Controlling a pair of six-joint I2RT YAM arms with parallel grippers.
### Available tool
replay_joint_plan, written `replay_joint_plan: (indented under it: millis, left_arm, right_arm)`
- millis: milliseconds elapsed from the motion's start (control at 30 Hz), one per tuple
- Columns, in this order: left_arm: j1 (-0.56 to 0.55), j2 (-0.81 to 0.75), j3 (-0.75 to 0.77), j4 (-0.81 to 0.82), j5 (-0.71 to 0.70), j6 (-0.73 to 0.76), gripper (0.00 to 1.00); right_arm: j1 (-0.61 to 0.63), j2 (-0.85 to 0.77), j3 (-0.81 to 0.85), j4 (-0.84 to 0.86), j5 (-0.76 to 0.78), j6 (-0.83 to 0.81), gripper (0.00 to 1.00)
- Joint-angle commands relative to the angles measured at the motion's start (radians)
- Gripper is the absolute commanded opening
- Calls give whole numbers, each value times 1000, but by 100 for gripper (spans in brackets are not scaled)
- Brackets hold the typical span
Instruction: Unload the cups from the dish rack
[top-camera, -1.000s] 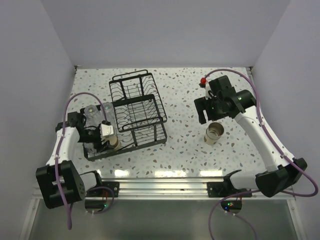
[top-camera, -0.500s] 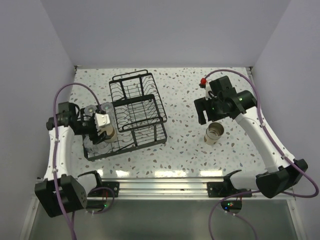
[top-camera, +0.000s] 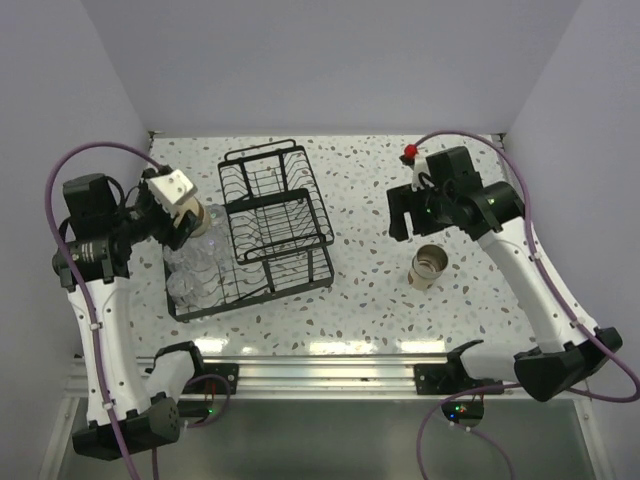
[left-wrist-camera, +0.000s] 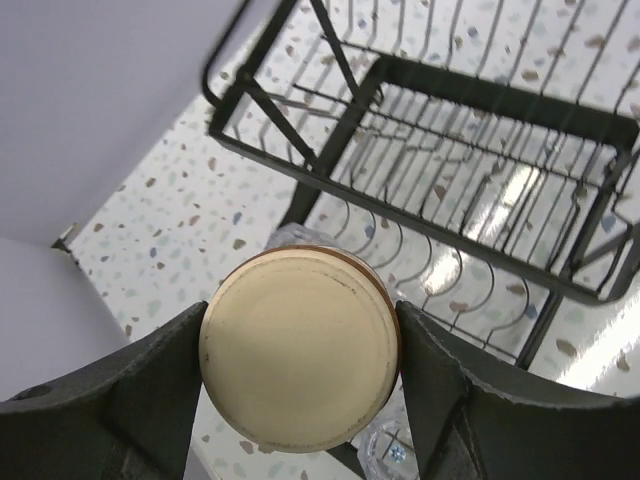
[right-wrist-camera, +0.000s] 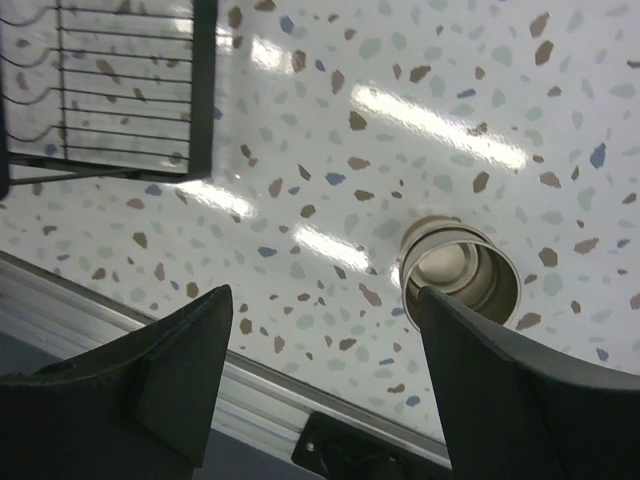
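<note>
- Left arm (top-camera: 95, 290): stands up at the left edge of the surface (top-camera: 370, 180); its wrist reaches toward the left end of the dish rack (top-camera: 290, 262).
- Left jaws: closed on a tan cup (left-wrist-camera: 300, 345); one finger (left-wrist-camera: 150, 390) presses each side of the cup wall; the pale cream base faces the wrist camera.
- Held tan cup: in the air over the left end of the dish rack, apart from the wires; in the top view it shows just beside the white wrist housing (top-camera: 170, 187).
- Clear cups (top-camera: 195, 265): in the left compartment of the dish rack, below the held cup; they are grouped close together; their exact number cannot be told through the wires; the wrist view shows part of one at the bottom edge.
- Dish rack: black wire, set at a slight angle on the left half of the surface; a large basket nearest the arms, with a smaller slotted tier at the far side; the middle and right part of the basket holds no cup.
- Speckled surface: white with grey and brown flecks.
- Right jaws: wide apart and holding nothing; they hang above the surface, right of the dish rack and well apart from it.
- Second tan cup (top-camera: 428, 266): upright on the surface, mouth up, greyish inside; it sits near the right jaws and untouched by them; in the wrist view it lies just beside the right-hand finger (right-wrist-camera: 500, 380).
</note>
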Motion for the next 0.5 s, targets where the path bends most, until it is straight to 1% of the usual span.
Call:
replay_joint_plan:
  millis: [0,33,67,100,133,167,200,233,267,300,333,367,400,433,467]
  left_arm:
    - [0,7,101,180,5,-266,0]
    - [-2,19,113,198,26,-295,0]
    - [0,22,135,238,43,-356,0]
    - [0,25,145,262,66,-390,0]
    - [0,33,155,290,121,-428,0]
    - [0,39,182,340,153,-504,0]
    - [0,45,195,370,190,-551,0]
    - [0,57,205,441,268,-650,0]
    - [0,62,218,485,306,-703,0]
    - [-2,70,218,531,342,-759,0]
    - [0,71,216,625,406,-878,0]
    - [0,73,210,667,429,-928,0]
    - [0,74,207,705,448,-974,0]
    - [0,74,202,745,480,-1020,0]
    - [0,71,189,823,491,-1100,0]
  right_arm:
    - [-2,-56,56,130,-142,50,78]
    - [1,-68,51,154,-162,64,77]
    - [1,-76,42,187,-194,97,77]
    - [4,-87,30,275,-276,117,77]
    - [12,-102,-5,333,-339,140,77]
    - [17,-108,-21,396,-401,195,77]
    - [21,-115,-38,541,-454,235,77]
    - [39,-121,-73,626,-554,325,77]
    - [53,-121,-90,715,-589,372,78]
    - [70,-118,-105,898,-622,422,78]
    - [113,-112,-122,978,-634,470,79]
    - [141,-89,-122,1045,-624,535,79]
    - [171,-75,-118,1145,-608,553,79]
    - [220,-61,-104,1188,-599,568,79]
    - [242,-29,-105,1243,-591,621,79]
